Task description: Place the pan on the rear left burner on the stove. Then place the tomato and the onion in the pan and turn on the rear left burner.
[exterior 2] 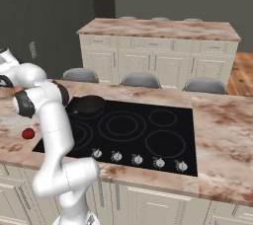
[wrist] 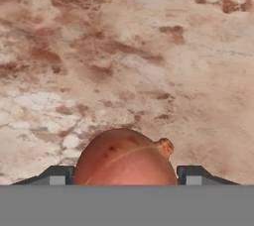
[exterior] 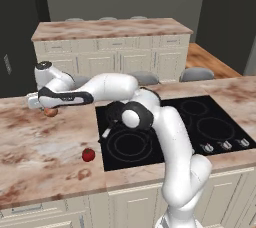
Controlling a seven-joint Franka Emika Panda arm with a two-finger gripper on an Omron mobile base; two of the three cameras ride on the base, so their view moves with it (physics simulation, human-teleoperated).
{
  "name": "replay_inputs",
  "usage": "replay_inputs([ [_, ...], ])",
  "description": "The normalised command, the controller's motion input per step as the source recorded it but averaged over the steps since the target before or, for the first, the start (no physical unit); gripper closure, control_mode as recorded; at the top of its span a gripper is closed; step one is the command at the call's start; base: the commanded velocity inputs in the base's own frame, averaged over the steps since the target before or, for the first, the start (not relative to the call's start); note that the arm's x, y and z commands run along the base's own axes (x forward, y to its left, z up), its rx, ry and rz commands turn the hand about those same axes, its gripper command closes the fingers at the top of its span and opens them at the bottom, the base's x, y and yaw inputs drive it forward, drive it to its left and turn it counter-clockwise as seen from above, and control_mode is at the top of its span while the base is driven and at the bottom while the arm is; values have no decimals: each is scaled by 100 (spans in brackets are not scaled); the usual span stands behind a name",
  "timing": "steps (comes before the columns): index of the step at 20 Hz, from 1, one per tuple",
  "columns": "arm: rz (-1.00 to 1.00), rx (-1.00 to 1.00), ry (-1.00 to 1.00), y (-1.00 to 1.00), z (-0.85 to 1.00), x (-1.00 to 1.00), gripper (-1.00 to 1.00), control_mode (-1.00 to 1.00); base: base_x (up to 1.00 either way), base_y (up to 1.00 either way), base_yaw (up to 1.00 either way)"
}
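While the small round black frying pan [exterior 2: 91, 104] sits on the flat black glass cooktop [exterior 2: 163, 140] at its rear left, where the rear left burner lies, the white arm reaches far out to its left over the marbled brown-and-cream tabletop [exterior: 45, 147]. That reach looks aimed at the small orange-tan onion [wrist: 125, 159], which the hand view shows close up between the two dark fingers [wrist: 54, 175] — one tip on either side of it, the gap about as wide as the ball. Whether the pads press on it or merely bracket it I cannot tell; I judge this the moment of grasping the onion, low at the tabletop.

In the left base view the gripper [exterior: 46, 106] hangs right over that onion [exterior: 50, 112], on the far part of the tabletop well left of the cooktop, and the glossy bright red tomato [exterior: 88, 155] lies apart from it, nearer the front edge and just beside the cooktop's left side. The arm hides most of the pan there.

The right base view gives what the left lacks — the pan in full, empty, and the row of small silver knobs [exterior 2: 138, 159] along the front of the glass. The tomato [exterior 2: 28, 133] shows at its left edge.
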Motion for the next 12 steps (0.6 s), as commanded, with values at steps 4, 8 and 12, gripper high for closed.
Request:
replay_inputs([
  [4,-10,0,5,-72,26,-23,100,-100,0,0,0],
  [8,-7,0,3,-72,11,-3,100,-100,0,0,0],
  [12,-5,0,1,-70,7,-1,100,-100,0,0,0],
])
